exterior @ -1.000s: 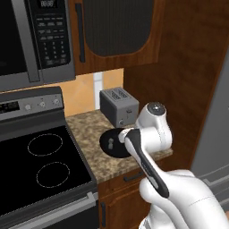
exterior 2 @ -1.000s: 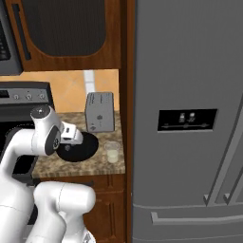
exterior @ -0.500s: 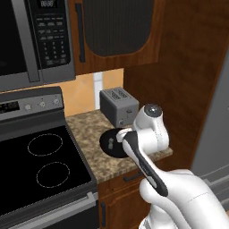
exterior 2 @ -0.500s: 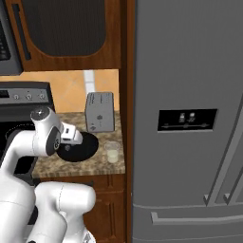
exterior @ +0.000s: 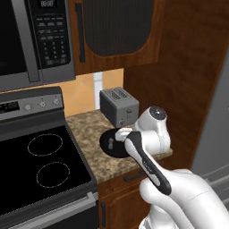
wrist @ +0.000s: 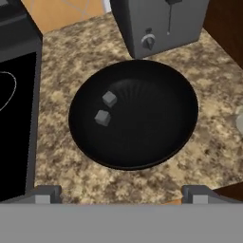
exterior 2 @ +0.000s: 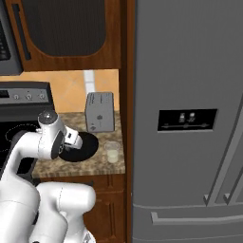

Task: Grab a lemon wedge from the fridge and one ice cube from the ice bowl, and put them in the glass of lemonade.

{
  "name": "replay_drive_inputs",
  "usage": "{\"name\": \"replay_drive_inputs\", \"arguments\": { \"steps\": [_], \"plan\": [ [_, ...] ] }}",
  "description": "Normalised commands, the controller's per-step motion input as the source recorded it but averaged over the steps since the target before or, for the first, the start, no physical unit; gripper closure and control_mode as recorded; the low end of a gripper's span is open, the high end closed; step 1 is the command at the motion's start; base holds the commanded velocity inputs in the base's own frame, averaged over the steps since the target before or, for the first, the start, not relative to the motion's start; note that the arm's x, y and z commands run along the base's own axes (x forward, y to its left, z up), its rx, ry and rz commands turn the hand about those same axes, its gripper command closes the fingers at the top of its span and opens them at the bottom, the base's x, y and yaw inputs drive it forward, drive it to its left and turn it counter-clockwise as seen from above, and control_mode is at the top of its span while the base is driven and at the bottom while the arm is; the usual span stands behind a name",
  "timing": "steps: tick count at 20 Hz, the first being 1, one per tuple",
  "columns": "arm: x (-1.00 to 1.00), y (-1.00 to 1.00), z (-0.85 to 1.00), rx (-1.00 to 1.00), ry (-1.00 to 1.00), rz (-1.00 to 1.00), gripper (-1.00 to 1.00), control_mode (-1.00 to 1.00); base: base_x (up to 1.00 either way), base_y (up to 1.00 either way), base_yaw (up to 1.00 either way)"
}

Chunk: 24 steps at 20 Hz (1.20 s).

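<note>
We hover our two-finger gripper (wrist: 121, 197), jaws spread wide and empty, above the wide glossy black ice bowl (wrist: 142, 152) to line up on a small grey ice cube (wrist: 102, 117). The small clear glass of lemonade (exterior 2: 112, 152) waits just beside the bowl, so the carry should be short.

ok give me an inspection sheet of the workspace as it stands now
surface: speckled granite counter between the stove and the fridge.
job's things: ice bowl holds two ice cubes left of centre; glass of lemonade stands right of the bowl, apart from it; fridge doors closed; lemon wedge nothing seen.
clutter: toaster behind the bowl.
grippers: tool open, above the bowl's near rim, holding nothing.
cables: nothing seen.
surroundings: stove, microwave, wooden cabinet.
</note>
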Motion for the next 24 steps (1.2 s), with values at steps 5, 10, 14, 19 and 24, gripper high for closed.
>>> {"name": "replay_drive_inputs", "arguments": {
  "steps": [5, 10, 14, 19, 24],
  "plan": [
    [0.34, 0.29, -0.18, 0.0, 0.0, -0.01, -1.0, -1.0, 0.0, 0.0, 0.0],
    [0.38, 0.12, -0.07, 0.0, 0.02, 0.0, -1.0, -1.0, 0.0, 0.0, 0.0],
    [0.39, 0.0, -0.01, 0.0, 0.04, 0.0, -1.0, -1.0, 0.0, 0.0, 0.0],
    [0.35, 0.04, -0.17, 0.0, 0.06, 0.0, -1.0, -1.0, 0.0, 0.0, 0.0],
    [0.28, 0.13, -0.17, 0.0, 0.03, 0.0, -1.0, -1.0, 0.0, 0.0, 0.0]
  ]
}}
